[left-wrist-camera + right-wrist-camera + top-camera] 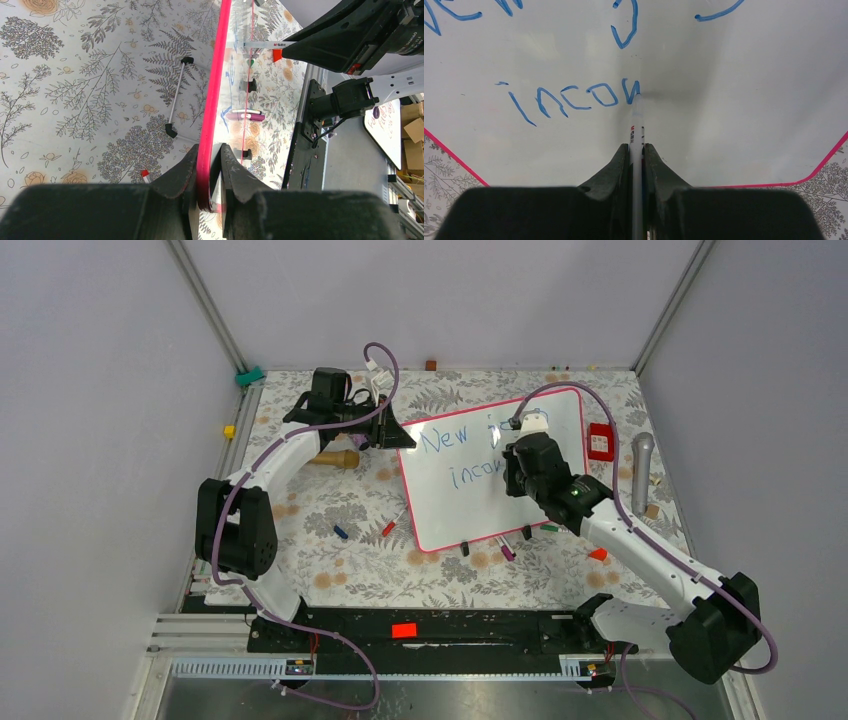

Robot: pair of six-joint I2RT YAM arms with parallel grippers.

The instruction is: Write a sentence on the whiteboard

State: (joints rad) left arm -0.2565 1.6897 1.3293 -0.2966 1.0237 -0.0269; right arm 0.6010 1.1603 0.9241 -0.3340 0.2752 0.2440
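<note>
The whiteboard (470, 510), glossy white with a pink-red frame, is raised above the floral table. My left gripper (390, 430) is shut on its far left corner; in the left wrist view the fingers (175, 177) clamp the red edge (215, 90). The sentence (569, 97) shows in blue: "New" and part of another word on the upper line, "incon" below. My right gripper (636, 150) is shut on a white marker (636, 127), whose tip touches the board at the end of the lower line. From above, the right gripper (520, 465) hides part of the writing.
Black feet of a stand show past the board's near edge. Loose markers and caps (388, 528) lie on the cloth near the board. A red block (600, 442), a grey microphone-like object (640, 470) and a wooden piece (338, 458) lie beside it.
</note>
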